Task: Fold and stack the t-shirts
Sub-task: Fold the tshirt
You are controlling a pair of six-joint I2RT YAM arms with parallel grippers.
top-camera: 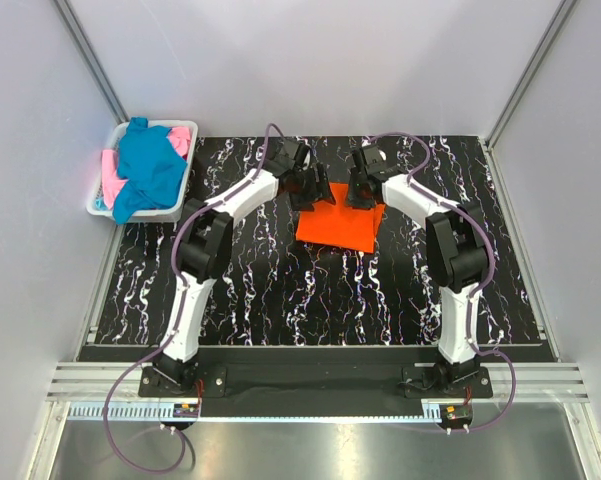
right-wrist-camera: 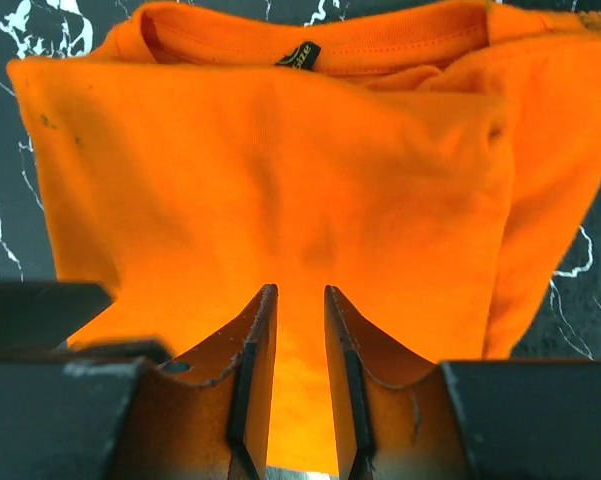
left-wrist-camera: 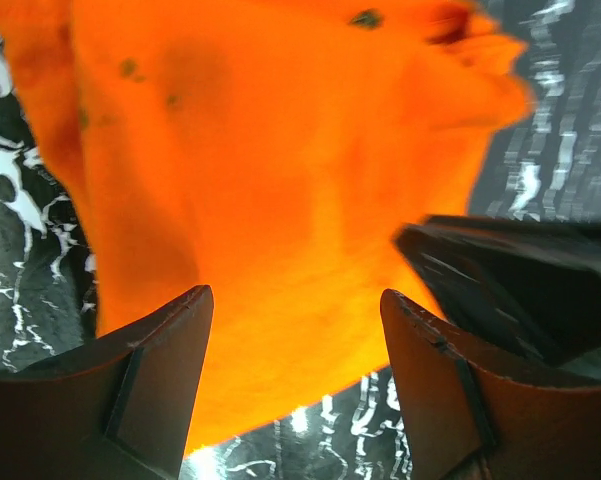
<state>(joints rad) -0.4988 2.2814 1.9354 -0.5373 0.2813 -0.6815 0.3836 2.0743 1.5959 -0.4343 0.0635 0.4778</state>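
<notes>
One shirt looks done. The orange shirt (top-camera: 340,226) lies folded in a neat flat shape on the table (top-camera: 270,290), far from my bases and about in the middle. From my right wrist I see its collar and tag at the far end, and one side is tucked over.

Two shirts are left. The blue shirt (top-camera: 148,165) and the pink shirt (top-camera: 183,138) lie in a heap in the basket (top-camera: 98,206) at the far left corner. The blue one is on top and hangs over the rim. Neither is folded. So I think I am about a third of the way. I have two more to fold, and then I must stack all three.

Both my arms reach out across the table and bend down over the orange shirt. My left gripper (left-wrist-camera: 295,295) is at the far left corner of the shirt. Its fingers stand wide apart and nothing is between them. I only see the orange cloth lying under them.

My right gripper (right-wrist-camera: 300,290) is at the far edge of the shirt, just beside my left one. Its fingers are close together, with only a thin gap. Orange shows in that gap, but I cannot tell if I pinch the cloth or just hang over it.
</notes>
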